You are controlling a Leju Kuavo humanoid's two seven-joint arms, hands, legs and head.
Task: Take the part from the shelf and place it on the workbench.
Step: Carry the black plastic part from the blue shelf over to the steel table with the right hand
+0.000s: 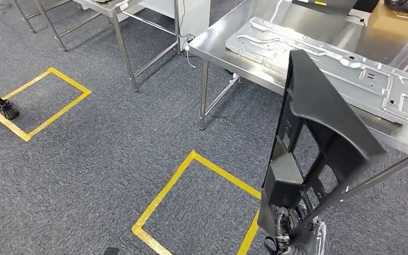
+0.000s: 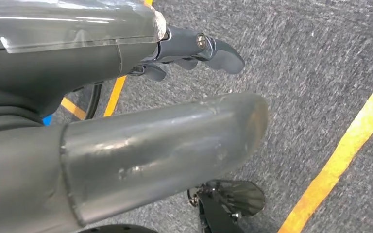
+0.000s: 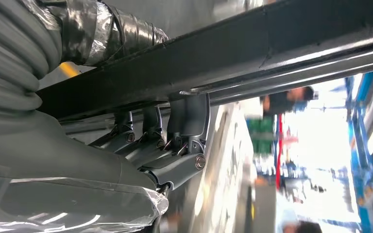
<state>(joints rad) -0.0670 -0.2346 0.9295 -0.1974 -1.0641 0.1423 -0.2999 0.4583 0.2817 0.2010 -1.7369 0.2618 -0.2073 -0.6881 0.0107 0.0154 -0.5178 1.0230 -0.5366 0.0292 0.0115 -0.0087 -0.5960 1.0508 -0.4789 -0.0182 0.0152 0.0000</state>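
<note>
Half done: we are carrying the black part, right hand apparently gripping it, toward the workbench; left hand hanging empty, fingers loosely spread.

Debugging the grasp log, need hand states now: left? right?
Left hand: holds nothing, fingers apart, hanging over the carpet.
Right hand: fingers hooked over the black part, gripping it near the steel workbench.

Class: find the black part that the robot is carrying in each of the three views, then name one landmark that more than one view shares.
Head view: the black part stands upright at lower right, before the workbench.
Left wrist view: not in it.
Right wrist view: a dark bar across the picture, held by the right hand.
Shared landmark: yellow tape on grey carpet, also in the left wrist view.
</note>
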